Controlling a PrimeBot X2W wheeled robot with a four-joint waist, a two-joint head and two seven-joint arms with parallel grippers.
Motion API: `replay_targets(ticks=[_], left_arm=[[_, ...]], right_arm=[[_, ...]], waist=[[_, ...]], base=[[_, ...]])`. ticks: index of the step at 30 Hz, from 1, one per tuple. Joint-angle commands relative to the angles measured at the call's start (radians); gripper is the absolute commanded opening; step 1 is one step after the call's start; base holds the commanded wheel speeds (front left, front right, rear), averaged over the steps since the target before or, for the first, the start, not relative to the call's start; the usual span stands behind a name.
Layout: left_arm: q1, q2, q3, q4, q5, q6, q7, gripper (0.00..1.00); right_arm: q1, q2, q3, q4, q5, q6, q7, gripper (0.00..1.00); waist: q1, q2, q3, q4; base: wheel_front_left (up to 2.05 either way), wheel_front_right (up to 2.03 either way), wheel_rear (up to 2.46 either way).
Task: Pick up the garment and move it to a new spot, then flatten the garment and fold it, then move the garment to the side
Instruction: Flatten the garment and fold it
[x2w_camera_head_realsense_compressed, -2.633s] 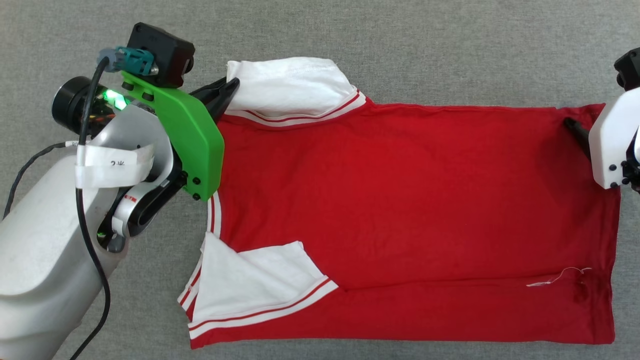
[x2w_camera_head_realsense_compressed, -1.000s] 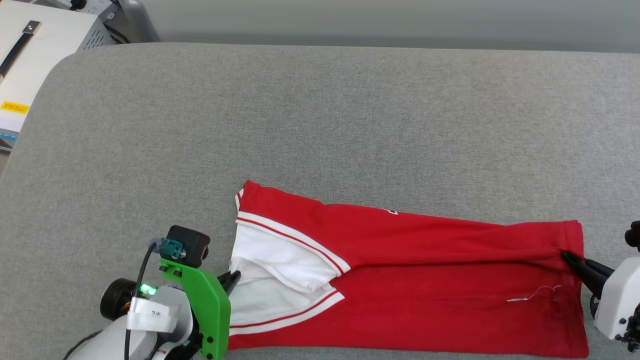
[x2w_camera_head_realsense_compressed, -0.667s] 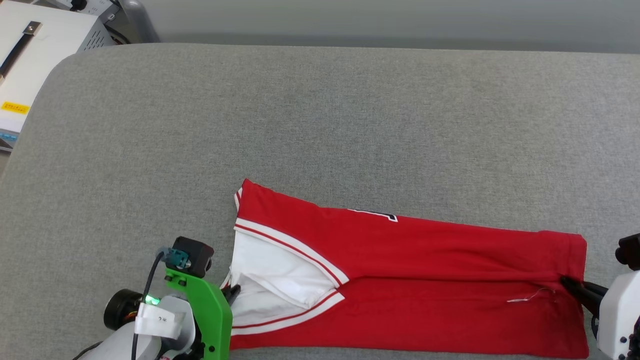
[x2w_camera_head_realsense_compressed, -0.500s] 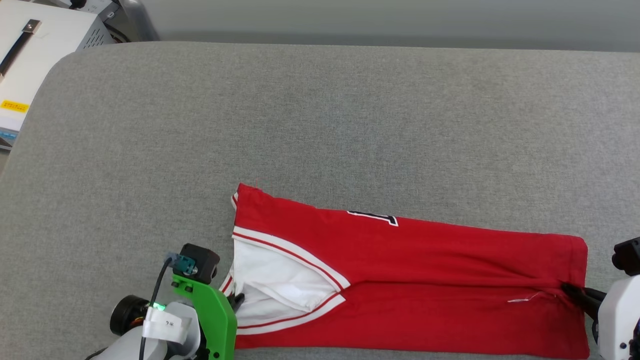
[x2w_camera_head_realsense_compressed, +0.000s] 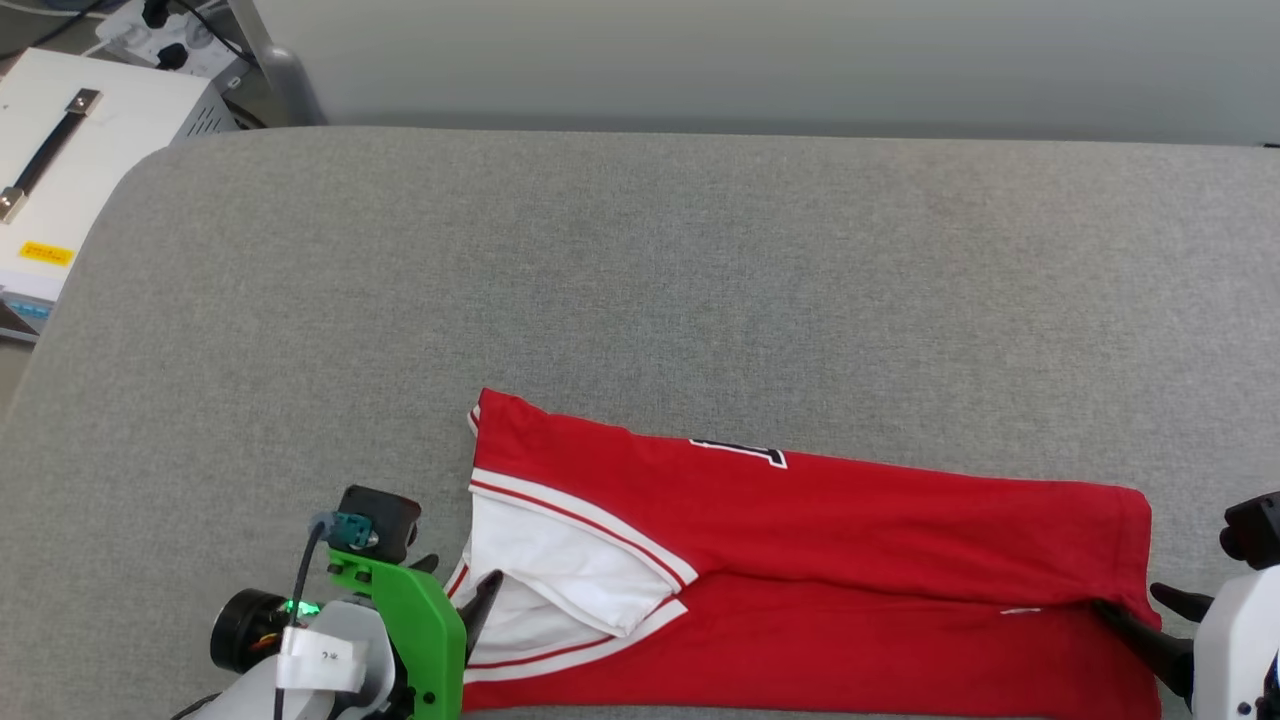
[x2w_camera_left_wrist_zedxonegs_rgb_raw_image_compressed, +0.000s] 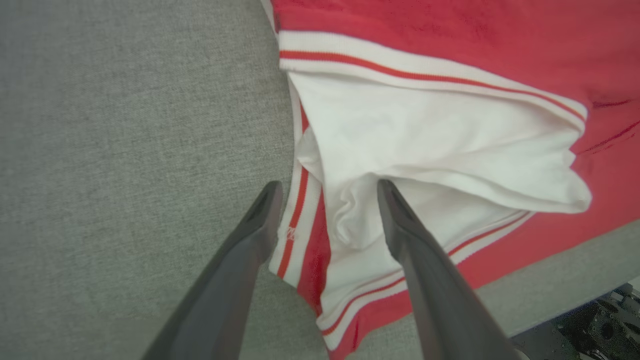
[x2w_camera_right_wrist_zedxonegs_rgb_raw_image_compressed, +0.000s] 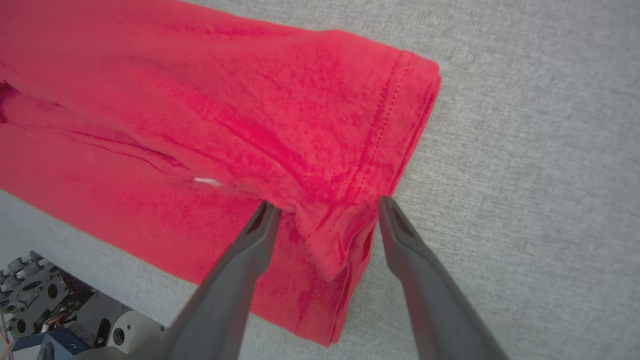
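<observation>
The garment (x2w_camera_head_realsense_compressed: 850, 560), red with white striped-trim sleeves, lies folded lengthwise along the near edge of the grey table, a bit of black lettering (x2w_camera_head_realsense_compressed: 740, 452) showing on its far edge. My left gripper (x2w_camera_head_realsense_compressed: 460, 590) is open at the sleeve end. In the left wrist view its fingers (x2w_camera_left_wrist_zedxonegs_rgb_raw_image_compressed: 327, 186) straddle loose white sleeve cloth (x2w_camera_left_wrist_zedxonegs_rgb_raw_image_compressed: 425, 125). My right gripper (x2w_camera_head_realsense_compressed: 1150, 612) is open at the hem end. There the hem corner (x2w_camera_right_wrist_zedxonegs_rgb_raw_image_compressed: 340, 235) lies slack between the spread fingers (x2w_camera_right_wrist_zedxonegs_rgb_raw_image_compressed: 327, 202).
The grey padded table (x2w_camera_head_realsense_compressed: 640, 280) stretches wide beyond the garment. A white box with a dark handle (x2w_camera_head_realsense_compressed: 60, 190) and a power strip (x2w_camera_head_realsense_compressed: 160, 30) sit off its far left corner. The robot base (x2w_camera_right_wrist_zedxonegs_rgb_raw_image_compressed: 50, 300) shows below the near table edge.
The upper layer was drawn toward the near edge, leaving the garment folded in half lengthwise. Both grippers, shut on the cloth half a second ago, have opened and let go. The camera shifted slightly.
</observation>
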Motion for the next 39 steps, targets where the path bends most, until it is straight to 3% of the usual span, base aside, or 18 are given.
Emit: replay_targets(ticks=[1,8,19,29,39], left_arm=[[0.023,-0.007,0.02,-0.008,-0.009,0.014,-0.027,1.0],[0.038,-0.033,0.113,-0.041,0.002,0.069,-0.215,1.0],[0.04,-0.055,0.158,0.012,0.118,0.087,-0.515,1.0],[0.04,-0.083,0.186,0.068,0.215,0.067,-0.58,1.0],[0.066,-0.136,0.255,0.077,0.284,0.021,-0.581,1.0]], right_arm=[[0.018,0.005,-0.022,-0.013,0.024,-0.001,0.018,1.0],[0.051,0.052,-0.153,-0.038,0.034,-0.001,0.121,1.0],[0.046,0.308,-0.453,0.014,-0.032,-0.001,0.328,1.0],[-0.012,0.462,-0.627,0.092,-0.141,-0.001,0.425,1.0],[-0.019,0.528,-0.625,0.129,-0.142,-0.001,0.474,1.0]], waist=[[0.0,0.0,-0.029,-0.007],[0.0,0.0,-0.058,-0.009],[0.0,0.0,-0.043,0.007],[0.0,0.0,-0.002,0.038],[0.0,0.0,0.021,0.053]], base=[[0.0,0.0,0.0],[0.0,0.0,0.0],[0.0,0.0,0.0],[0.0,0.0,0.0],[0.0,0.0,0.0]])
